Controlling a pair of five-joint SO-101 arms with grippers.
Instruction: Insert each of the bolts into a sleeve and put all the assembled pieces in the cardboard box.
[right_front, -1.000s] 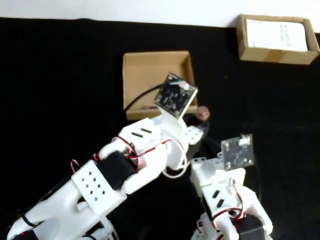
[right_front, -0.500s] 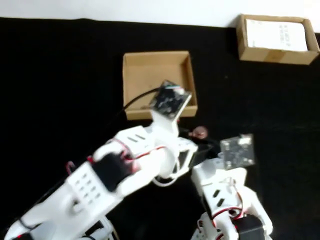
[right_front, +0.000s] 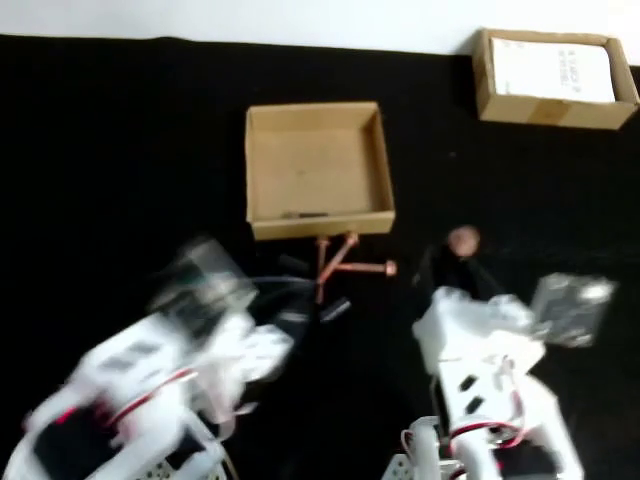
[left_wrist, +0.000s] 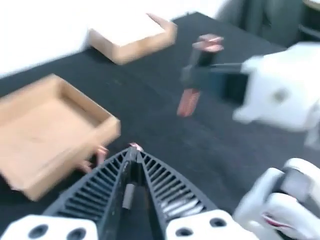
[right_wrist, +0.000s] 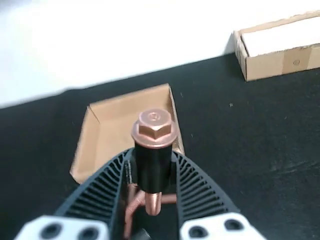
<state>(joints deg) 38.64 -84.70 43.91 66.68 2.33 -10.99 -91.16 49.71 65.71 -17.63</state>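
Note:
My right gripper (right_wrist: 150, 156) is shut on a black sleeve (right_wrist: 149, 167) with a copper bolt (right_wrist: 153, 128) pushed through it, head up and thread sticking out below. In the high view this piece (right_front: 462, 240) hangs right of the open cardboard box (right_front: 315, 165). It also appears in the left wrist view as the assembled piece (left_wrist: 199, 57). My left gripper (left_wrist: 132, 152) is shut with nothing clearly in it. Loose copper bolts (right_front: 340, 262) and black sleeves (right_front: 335, 309) lie just in front of the box. A dark piece (right_front: 305, 214) lies inside the box by its near wall.
A second cardboard box (right_front: 553, 78) holding white paper sits at the far right corner. The left arm (right_front: 150, 380) is drawn back at the near left; the right arm's base (right_front: 490, 400) is at the near right.
The left arm has pulled back from the box toward the near left, uncovering the loose bolts and sleeves. The right arm has shifted right with the bolt and sleeve.

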